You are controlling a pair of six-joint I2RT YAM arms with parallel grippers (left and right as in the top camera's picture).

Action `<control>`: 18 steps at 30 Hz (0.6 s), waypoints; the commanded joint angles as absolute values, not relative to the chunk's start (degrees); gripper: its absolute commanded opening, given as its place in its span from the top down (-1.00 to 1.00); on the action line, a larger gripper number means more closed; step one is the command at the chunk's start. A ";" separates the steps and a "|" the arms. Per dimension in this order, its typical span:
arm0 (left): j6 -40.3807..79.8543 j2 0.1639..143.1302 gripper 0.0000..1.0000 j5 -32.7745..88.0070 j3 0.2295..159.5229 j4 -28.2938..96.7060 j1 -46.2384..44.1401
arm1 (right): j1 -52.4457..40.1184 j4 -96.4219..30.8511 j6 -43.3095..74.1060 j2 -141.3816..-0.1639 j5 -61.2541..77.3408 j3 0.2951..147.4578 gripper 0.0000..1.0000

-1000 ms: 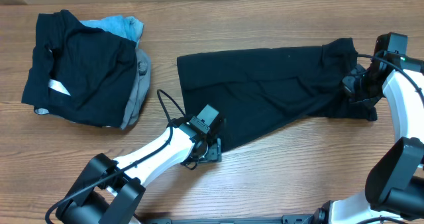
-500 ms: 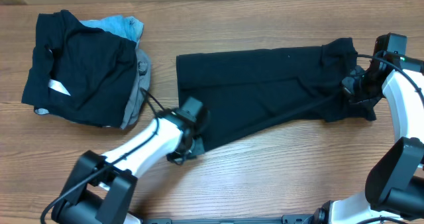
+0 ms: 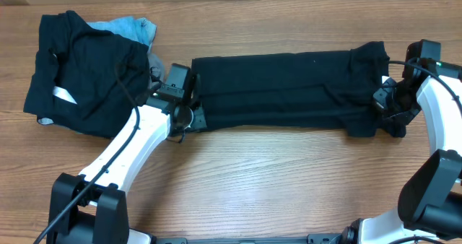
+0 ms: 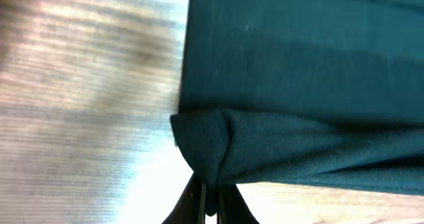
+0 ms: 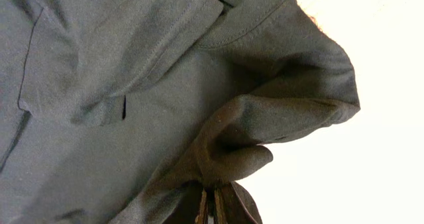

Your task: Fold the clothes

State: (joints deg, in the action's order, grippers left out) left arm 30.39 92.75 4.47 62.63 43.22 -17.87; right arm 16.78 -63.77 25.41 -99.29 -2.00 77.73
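Across the middle of the worktop [image 3: 289, 179] the black T-shirt [image 3: 289, 89] now lies as a long, narrow band running left to right, its near edge almost straight. A second ago that edge slanted down toward me, with a loose corner hanging out at the front where my left pincer [image 3: 189, 118] stood over it. Since then the left pincer has clamped onto that corner and carried it back and to the left, so it now sits at the shirt's left end. In the left wrist view I see a hemmed fold of cloth pinched between the tips. My right pincer [image 3: 382, 103] has not moved. It stays clamped on a bunched wad of fabric at the shirt's right end, and its wrist view shows the cloth gathered into the tips. I judge the garment is now stretched between my two arms and squared up, which sets up the next fold, bringing one end over the other. Some wrinkles remain near the right end. The pile of other garments [image 3: 86, 74] lies just beside the left pincer, so I need to take care not to snag it.
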 commanded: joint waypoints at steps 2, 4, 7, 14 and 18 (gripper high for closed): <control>27.90 92.33 0.92 2.13 63.77 38.41 -16.80 | 16.93 -62.24 25.30 -99.11 -5.10 78.96 0.92; 27.81 94.02 0.92 1.93 63.79 35.92 -16.80 | 16.93 -60.88 25.30 -99.15 -5.08 78.61 0.92; 27.81 97.10 0.92 1.93 64.16 33.67 -16.80 | 16.93 -58.46 25.32 -99.22 -5.08 77.38 0.92; 27.18 104.92 0.92 1.04 67.66 31.44 -16.80 | 16.86 -52.18 25.30 -102.89 -4.86 76.88 0.92; 26.98 106.63 0.92 0.80 68.23 29.41 -16.80 | 16.82 -50.33 25.32 -104.90 -4.89 76.88 0.92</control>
